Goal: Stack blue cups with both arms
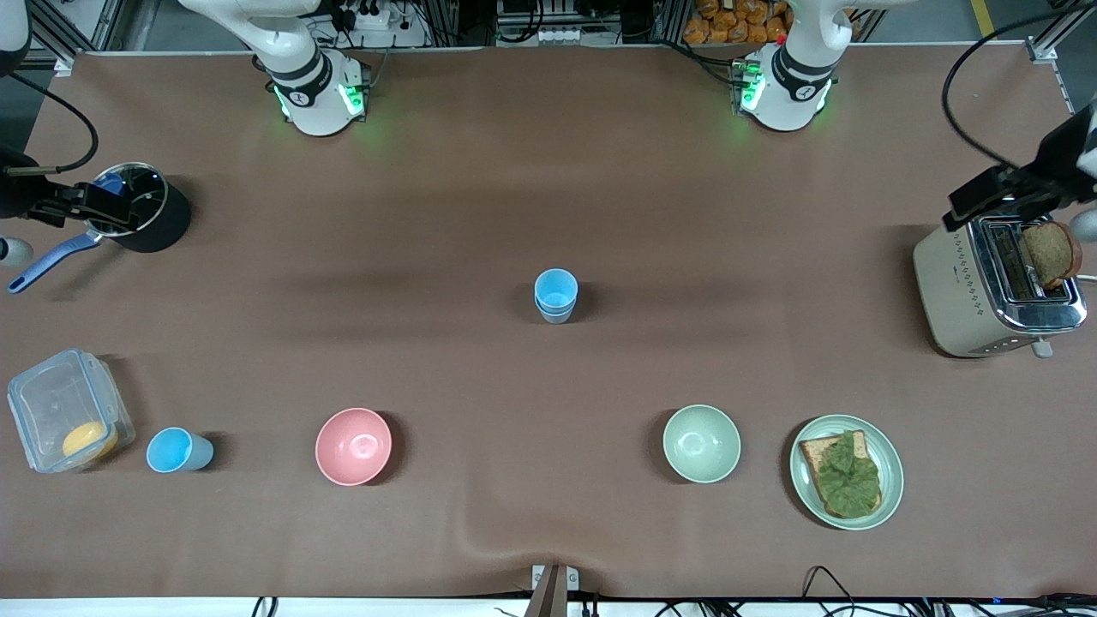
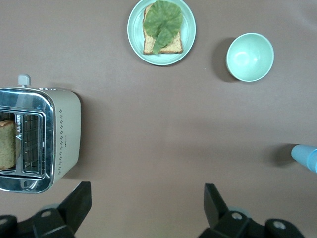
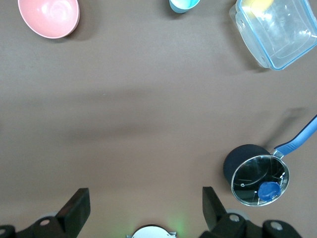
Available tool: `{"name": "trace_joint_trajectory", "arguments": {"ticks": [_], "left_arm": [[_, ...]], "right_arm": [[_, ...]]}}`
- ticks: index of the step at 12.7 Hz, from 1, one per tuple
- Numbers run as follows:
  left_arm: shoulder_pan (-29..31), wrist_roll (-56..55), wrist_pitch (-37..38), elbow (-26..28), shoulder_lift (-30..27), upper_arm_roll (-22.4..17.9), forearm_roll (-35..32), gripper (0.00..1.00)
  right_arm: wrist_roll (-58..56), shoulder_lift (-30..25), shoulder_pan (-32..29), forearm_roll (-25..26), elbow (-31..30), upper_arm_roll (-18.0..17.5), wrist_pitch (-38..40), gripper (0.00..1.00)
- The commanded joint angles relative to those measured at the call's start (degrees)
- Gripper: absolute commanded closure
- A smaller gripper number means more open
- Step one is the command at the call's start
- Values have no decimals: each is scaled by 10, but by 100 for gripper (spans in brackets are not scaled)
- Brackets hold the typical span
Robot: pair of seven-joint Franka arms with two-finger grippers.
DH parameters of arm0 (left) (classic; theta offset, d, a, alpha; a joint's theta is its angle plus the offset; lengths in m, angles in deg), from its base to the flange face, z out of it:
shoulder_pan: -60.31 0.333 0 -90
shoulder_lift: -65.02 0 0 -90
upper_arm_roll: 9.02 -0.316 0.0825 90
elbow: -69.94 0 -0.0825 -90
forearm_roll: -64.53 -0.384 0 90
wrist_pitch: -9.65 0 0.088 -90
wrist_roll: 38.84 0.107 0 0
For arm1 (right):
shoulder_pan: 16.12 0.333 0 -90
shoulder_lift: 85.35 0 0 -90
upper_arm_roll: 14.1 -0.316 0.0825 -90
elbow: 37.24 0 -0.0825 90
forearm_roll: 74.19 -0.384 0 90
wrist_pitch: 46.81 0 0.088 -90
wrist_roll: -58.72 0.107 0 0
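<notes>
Brown matting covers the whole counter [image 1: 548, 171], and most of its middle is bare, which suits me. Two blue cups already sit nested at the centre [image 1: 555, 296], and a third blue cup [image 1: 178, 450] stands upright near the front camera at the right arm's end, between the clear container [image 1: 68, 420] and the pink bowl [image 1: 353, 446]. I judge these tumblers light, thin-walled and a bit slick, so I'd pinch the rim or upper wall gently rather than squeeze the body. My left gripper [image 2: 143, 206] hangs over the toaster [image 1: 998, 287] with its fingers spread wide and nothing held; my right gripper [image 3: 141, 208] hangs by the black pot [image 1: 141, 210], likewise wide and empty. Open room runs from the lone cup to the stack, but the container sits just beside that cup, so I'd come down from above. The pale green bowl [image 1: 701, 443] and sandwich plate [image 1: 847, 471] lie well apart from that path.
</notes>
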Motion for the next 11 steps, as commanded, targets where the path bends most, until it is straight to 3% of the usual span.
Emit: {"name": "trace_joint_trajectory", "arguments": {"ticks": [1, 11], "left_arm": [[-8, -7, 16, -19, 12, -5, -10, 0], [1, -11, 12, -19, 35, -9, -22, 0]], "right_arm": [[-3, -4, -14, 9, -2, -11, 3, 0], [-3, -4, -14, 9, -2, -11, 3, 0]]}}
